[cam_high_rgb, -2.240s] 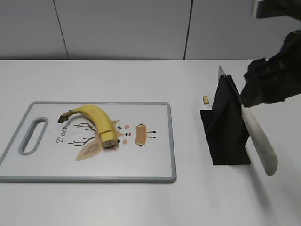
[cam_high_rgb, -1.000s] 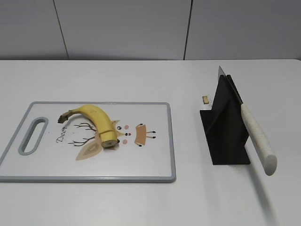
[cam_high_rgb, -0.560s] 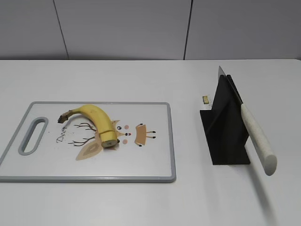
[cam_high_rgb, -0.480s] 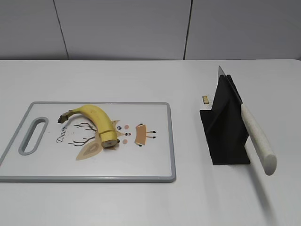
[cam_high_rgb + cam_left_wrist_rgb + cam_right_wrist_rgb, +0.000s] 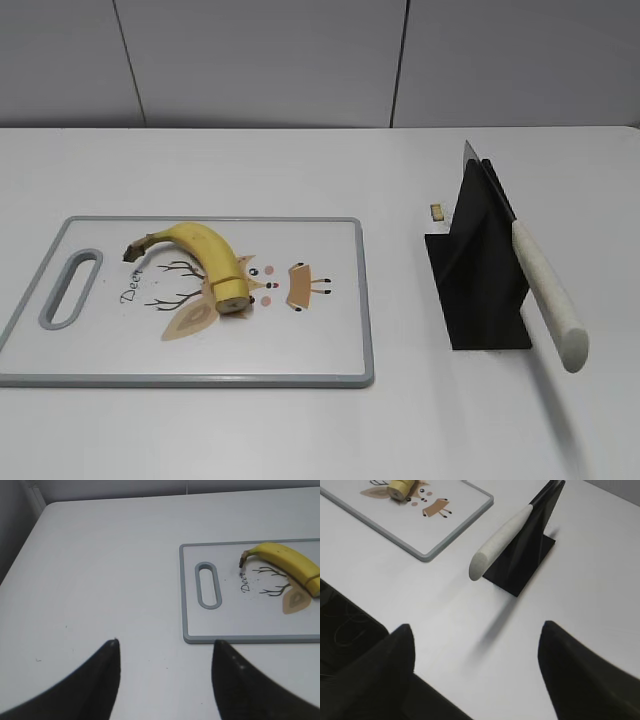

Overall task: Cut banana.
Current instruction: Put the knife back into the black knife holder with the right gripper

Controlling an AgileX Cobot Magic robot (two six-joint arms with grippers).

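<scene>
The yellow banana (image 5: 208, 262) lies on the white cutting board (image 5: 330, 340), stem to the far left, blunt cut end toward the front. It also shows in the left wrist view (image 5: 290, 565) and its cut end in the right wrist view (image 5: 400, 487). A knife with a pale handle (image 5: 548, 293) rests blade-in in a black stand (image 5: 480, 270); it also shows in the right wrist view (image 5: 502, 540). My left gripper (image 5: 165, 647) is open and empty over bare table left of the board. My right gripper (image 5: 477, 632) is open and empty near the table's front edge, short of the knife handle. Neither gripper shows in the exterior view.
The cutting board has a grey rim and a handle slot (image 5: 68, 288) at its left end, and a tan deer print (image 5: 250, 295). A small tan crumb (image 5: 437, 211) lies behind the stand. The table's front edge (image 5: 395, 630) drops to dark floor.
The right arm, seen 2.2 s ago at the knife's upper end, has left the exterior view. The knife stays in its stand. Banana and board have not moved.
</scene>
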